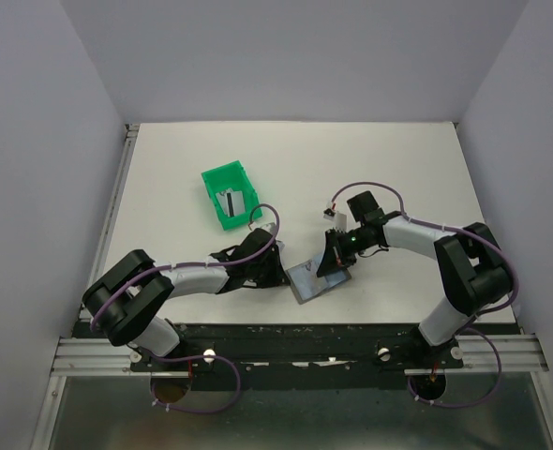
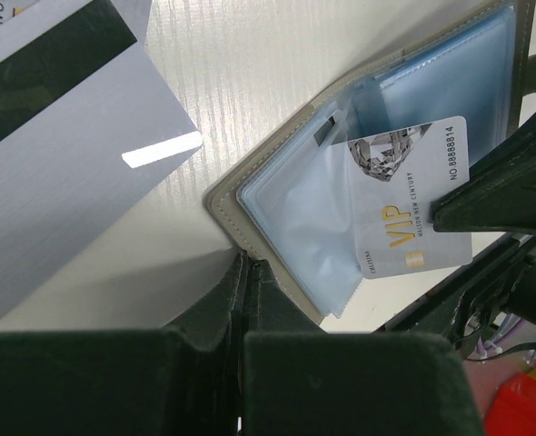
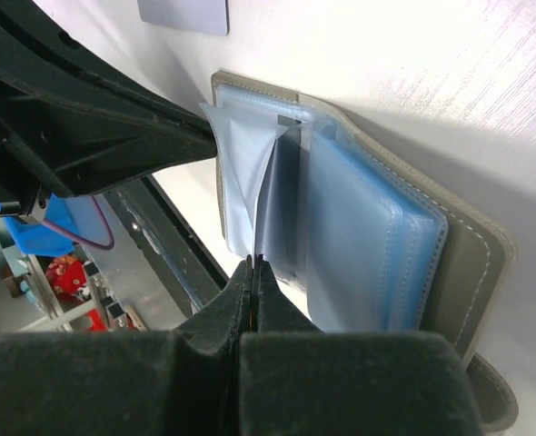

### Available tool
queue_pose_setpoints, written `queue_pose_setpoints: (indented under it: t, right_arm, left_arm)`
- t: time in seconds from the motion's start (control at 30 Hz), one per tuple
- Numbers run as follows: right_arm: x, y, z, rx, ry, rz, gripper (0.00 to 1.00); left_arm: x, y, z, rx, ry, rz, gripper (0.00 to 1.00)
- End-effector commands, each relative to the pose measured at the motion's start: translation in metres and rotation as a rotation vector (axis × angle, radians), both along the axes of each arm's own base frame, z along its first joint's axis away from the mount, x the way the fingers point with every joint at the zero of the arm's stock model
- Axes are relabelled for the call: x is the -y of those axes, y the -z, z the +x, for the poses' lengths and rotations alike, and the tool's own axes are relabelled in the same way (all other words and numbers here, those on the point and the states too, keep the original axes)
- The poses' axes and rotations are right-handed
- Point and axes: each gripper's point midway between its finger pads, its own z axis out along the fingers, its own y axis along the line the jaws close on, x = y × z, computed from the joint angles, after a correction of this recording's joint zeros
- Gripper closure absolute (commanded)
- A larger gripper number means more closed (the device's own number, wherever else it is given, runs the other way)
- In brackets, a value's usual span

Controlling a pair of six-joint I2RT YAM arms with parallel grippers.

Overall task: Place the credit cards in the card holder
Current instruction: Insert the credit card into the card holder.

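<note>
My left pincer (image 2: 246, 271) is clenched on the near edge of the open card holder (image 2: 224, 211), which lies on the table (image 1: 398, 169). My right pincer (image 3: 253, 271) grasps the VIP card (image 2: 404, 195), its end partly inside a blue sleeve (image 2: 300, 227). A silver striped card (image 2: 68, 209) lies just beside the holder.

2 black-and-white arms (image 1: 197, 278) carry purple cables (image 1: 370, 185).
</note>
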Motion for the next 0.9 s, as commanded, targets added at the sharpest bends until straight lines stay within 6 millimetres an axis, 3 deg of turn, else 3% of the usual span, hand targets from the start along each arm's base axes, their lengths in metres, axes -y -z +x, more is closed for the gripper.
queue_pose_setpoints:
  t: [0.0,0.23,0.87]
  right_arm:
    - [0.003,-0.004,-0.006,0.011,-0.028,-0.007,1.0]
    - [0.009,-0.005,0.004,0.046,-0.027,-0.075,1.0]
    - [-0.013,0.004,-0.003,-0.051,-0.019,0.085,1.0]
  left_arm:
    - [-0.005,0.011,-0.005,-0.026,0.012,0.048,1.0]
    - [-0.005,0.009,-0.005,-0.022,0.014,0.05,1.0]
    - [-0.005,0.012,-0.004,-0.025,0.013,0.056,1.0]
